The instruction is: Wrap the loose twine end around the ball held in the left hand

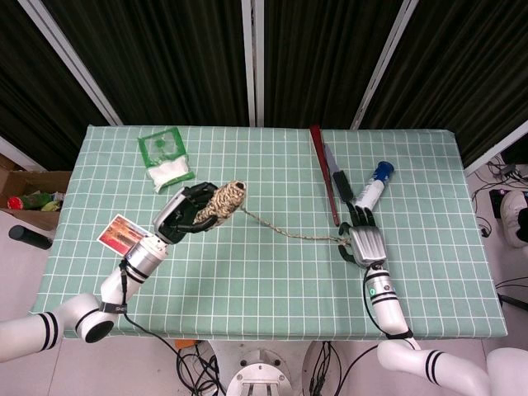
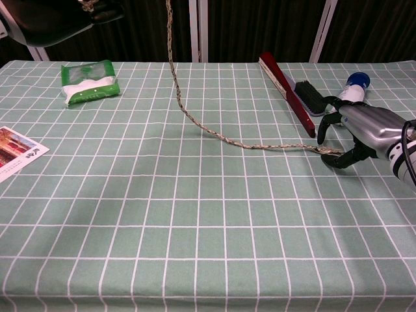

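My left hand (image 1: 188,217) grips the tan twine ball (image 1: 226,199) above the table's left half. In the chest view only its dark underside (image 2: 62,14) shows at the top left. A loose twine strand (image 1: 285,233) trails from the ball to the right and lies on the cloth; in the chest view the strand (image 2: 214,132) hangs down and ends at a frayed tip (image 2: 330,153). My right hand (image 1: 361,240) (image 2: 356,129) sits right at that tip with its fingers apart, the thumb curled close beside the tip. I see no grip on the twine.
A green packet (image 1: 167,158) (image 2: 90,81) lies at the back left and a picture card (image 1: 123,233) (image 2: 16,151) at the left edge. A red stick (image 1: 325,175) (image 2: 288,94), a black brush (image 1: 339,181) (image 2: 311,96) and a blue-capped white bottle (image 1: 373,186) (image 2: 348,91) lie just behind my right hand.
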